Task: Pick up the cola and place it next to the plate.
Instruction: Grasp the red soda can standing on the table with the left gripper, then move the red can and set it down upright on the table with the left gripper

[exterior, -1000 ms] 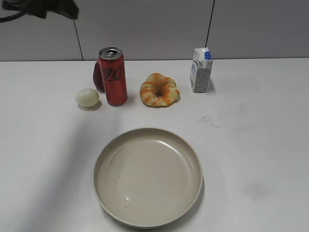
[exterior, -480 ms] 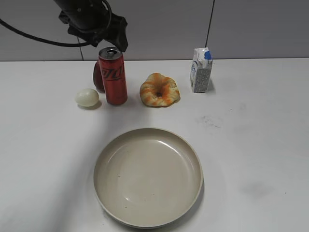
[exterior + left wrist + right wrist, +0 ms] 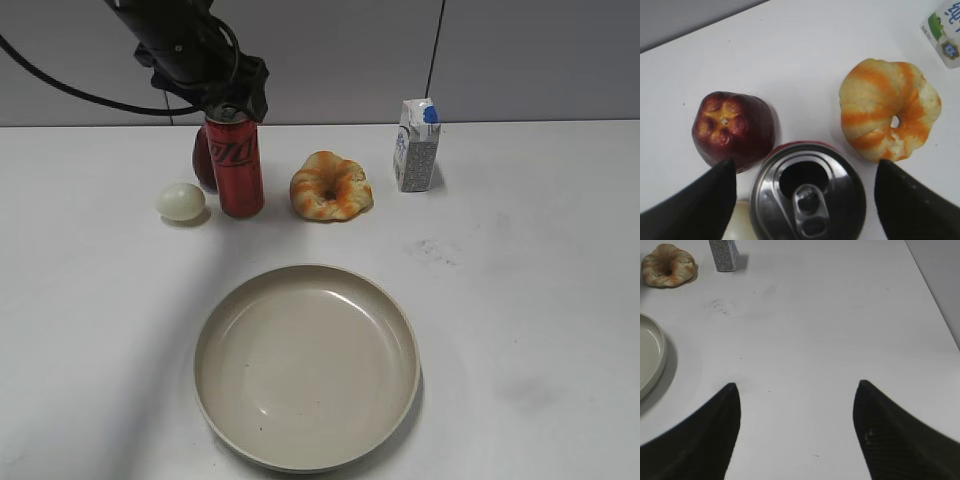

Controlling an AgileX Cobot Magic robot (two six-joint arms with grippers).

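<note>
The cola is a tall red can with black script, upright at the back left of the table. Its silver pull-tab top fills the lower middle of the left wrist view. My left gripper hangs right over the can's top, open, one finger on each side of the can with gaps. The plate is a large beige dish at the front middle; its rim also shows in the right wrist view. My right gripper is open and empty over bare table, out of the exterior view.
A dark red fruit stands right behind the can and a pale egg to its left. An orange-streaked bread ring lies to its right, then a small milk carton. A grey wall runs behind the table.
My left gripper has come in from the upper left and down onto the can's top. The can and the other things have not moved.
</note>
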